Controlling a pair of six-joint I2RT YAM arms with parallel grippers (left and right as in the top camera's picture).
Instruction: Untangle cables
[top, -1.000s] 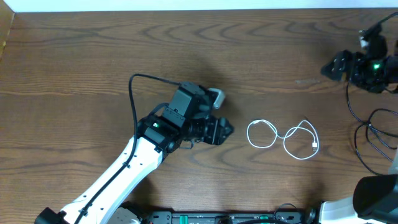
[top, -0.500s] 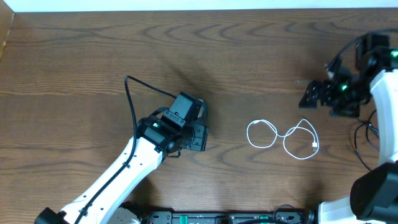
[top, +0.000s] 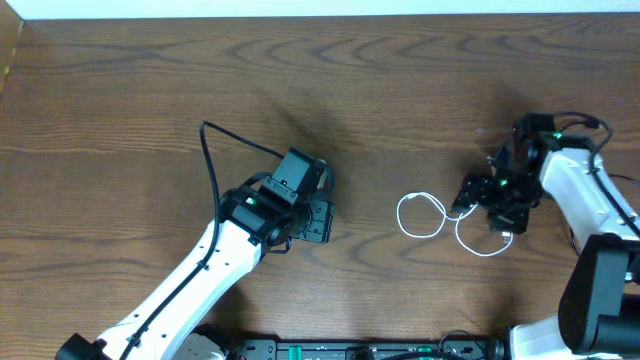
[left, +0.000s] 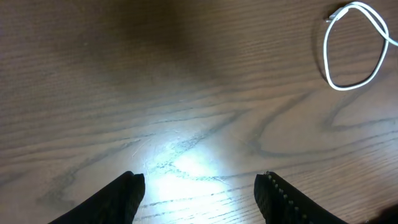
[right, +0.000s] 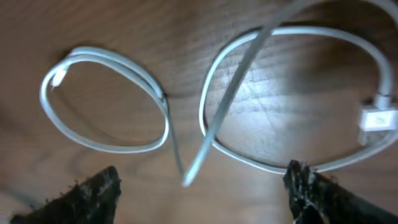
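We saw a table (top: 120, 80) of dark brown wood, smooth, with a soft sheen under the wrist light. The white cable (right: 102, 57) looked like smooth, faintly glossy plastic. The right gripper (right: 202, 186) had matt black fingertips (right: 93, 196), rough-faced.

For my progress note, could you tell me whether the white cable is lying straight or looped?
Looped: the white cable curls into two rounded loops side by side in the right wrist view.

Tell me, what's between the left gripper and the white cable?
Nothing: from left gripper to white cable is only bare wooden table, seen overhead and in the left wrist view.
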